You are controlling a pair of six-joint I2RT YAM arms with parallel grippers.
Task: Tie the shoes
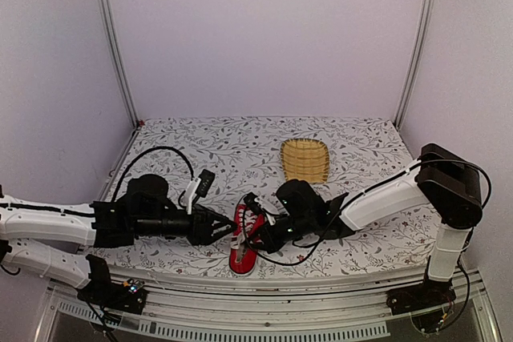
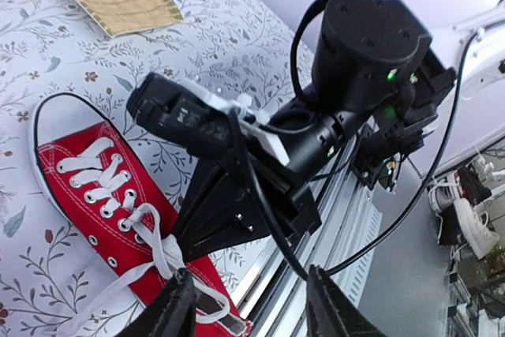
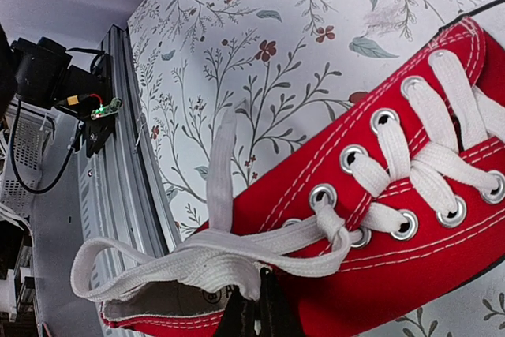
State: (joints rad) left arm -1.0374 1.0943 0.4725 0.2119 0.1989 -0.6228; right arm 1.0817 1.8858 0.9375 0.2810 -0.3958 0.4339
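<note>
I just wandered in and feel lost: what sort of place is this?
Probably a robotics lab test booth: plain walls on metal posts enclose a cloth-covered table, and the left arm and right arm, bolted at its edge, work on one red sneaker.

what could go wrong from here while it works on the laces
The sneaker lies by the near edge of the table; a hard tug on the lace could drag it off. The right gripper pinches just a small bit of lace, which may slip out. The left gripper sits open close beside it, so the two might collide.
</note>
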